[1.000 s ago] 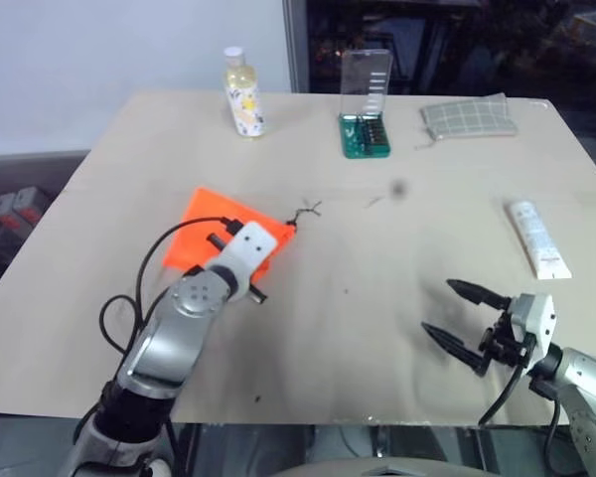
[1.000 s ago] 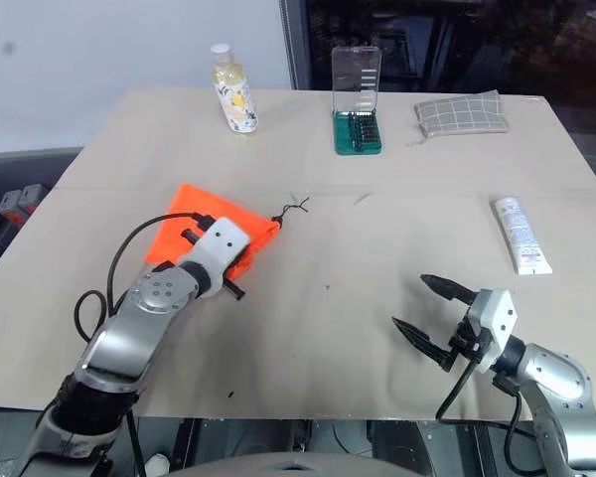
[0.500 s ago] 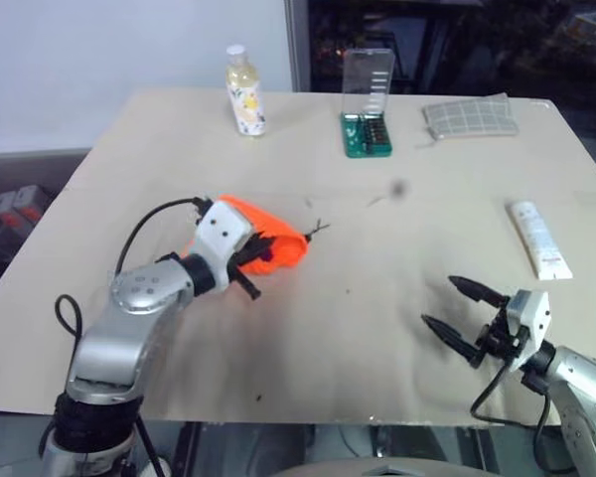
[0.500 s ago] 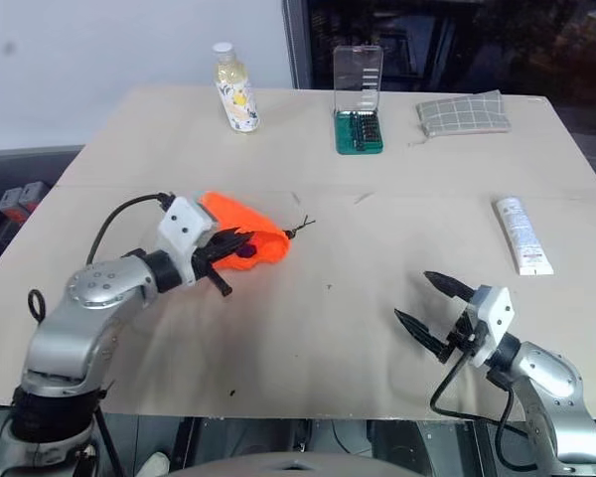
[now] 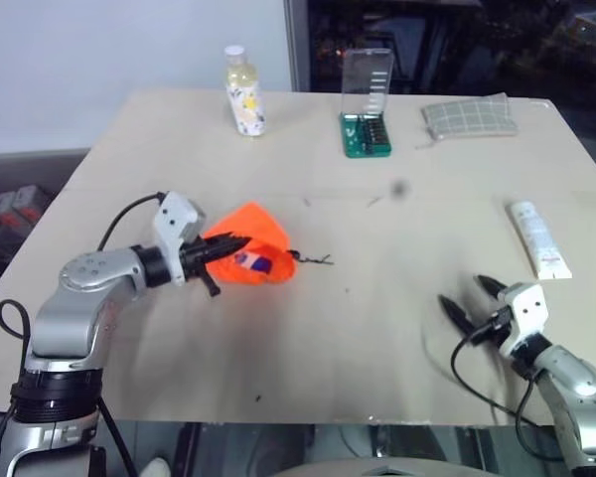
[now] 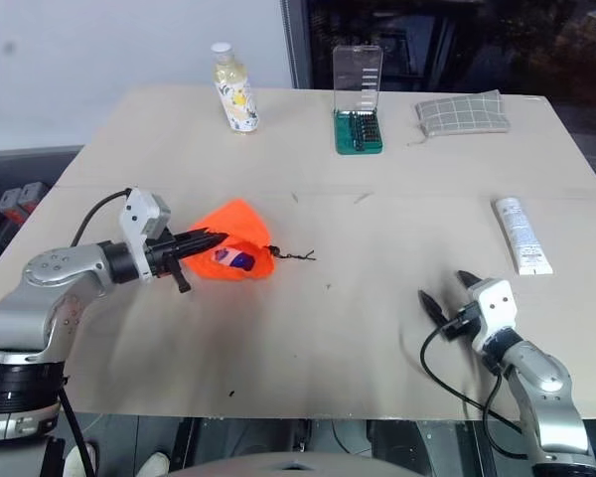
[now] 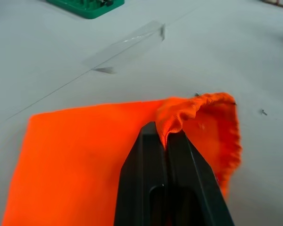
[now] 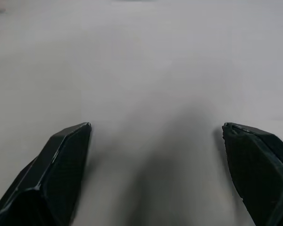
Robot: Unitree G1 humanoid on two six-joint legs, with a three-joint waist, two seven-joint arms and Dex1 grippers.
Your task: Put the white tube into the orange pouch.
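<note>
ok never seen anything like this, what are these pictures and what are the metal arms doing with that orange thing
It is a two-armed humanoid robot, seen through its own cameras. The two wide pictures come from a stereo camera on its head, looking down over a beige table. The two close-ups come from cameras on its wrists, looking along the black fingers.

The left gripper is shut on an edge of the orange pouch, pinching the bunched fabric, as the left wrist view shows. The right gripper is open and holds nothing.

The white tube, meant to go into the pouch, lies on the table's right side, ahead of the right gripper. At the far edge stand a yellowish bottle, a green case with its clear lid up and a grey checked pouch.
</note>
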